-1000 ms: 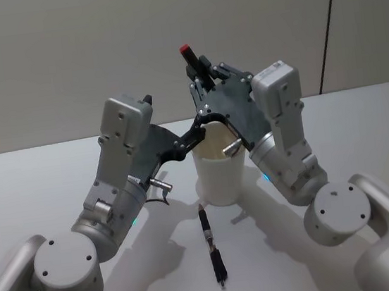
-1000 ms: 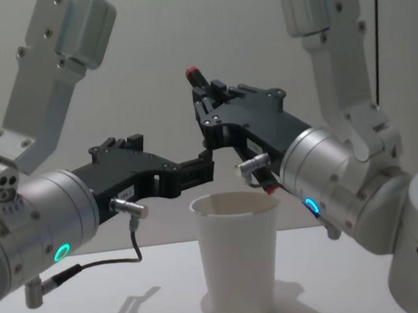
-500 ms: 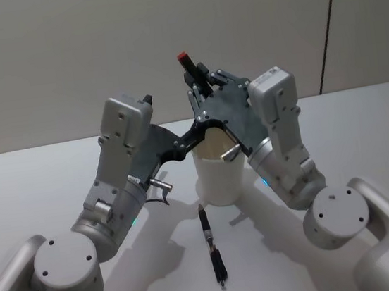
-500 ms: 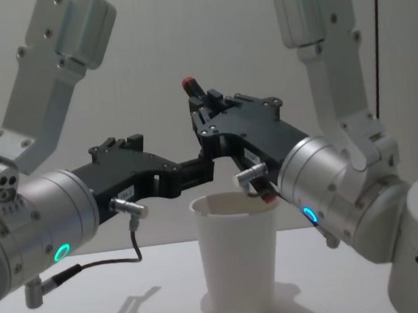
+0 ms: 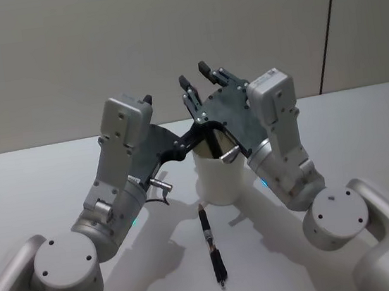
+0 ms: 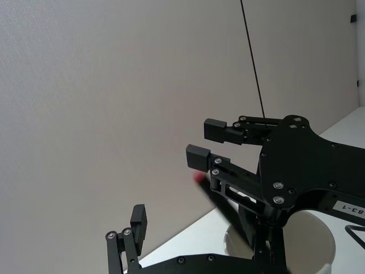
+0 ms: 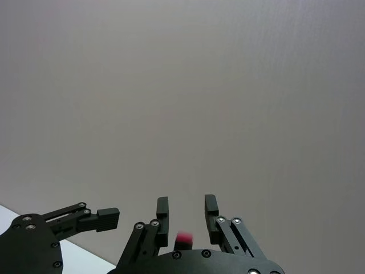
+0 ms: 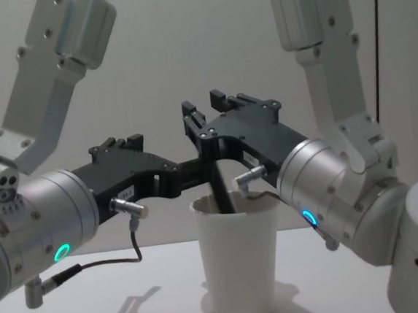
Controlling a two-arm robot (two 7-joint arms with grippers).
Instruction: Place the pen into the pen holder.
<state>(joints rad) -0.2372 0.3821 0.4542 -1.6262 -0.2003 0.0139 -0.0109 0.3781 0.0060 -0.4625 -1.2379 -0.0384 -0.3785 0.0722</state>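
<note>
You are seeing the right gripper [image 8: 203, 103] hovering, fingers spread — the pen [image 8: 219, 188] is leaning steeply in the pen holder [image 8: 239, 271] directly beneath it; left gripper [image 8: 201, 169] sitting beside the rim.

Table [image 5: 361, 118]: white, bare | spare black pen [image 5: 212, 246]: flat on table, front-centre | wall seam [image 5: 327, 26]: behind table.

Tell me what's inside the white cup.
A black pen leans inside the pen holder, its upper part sticking up past the rim, beneath the open right tool. The left tool sits by the rim. The cup's wall hides the pen's lower end and the bottom.
</note>
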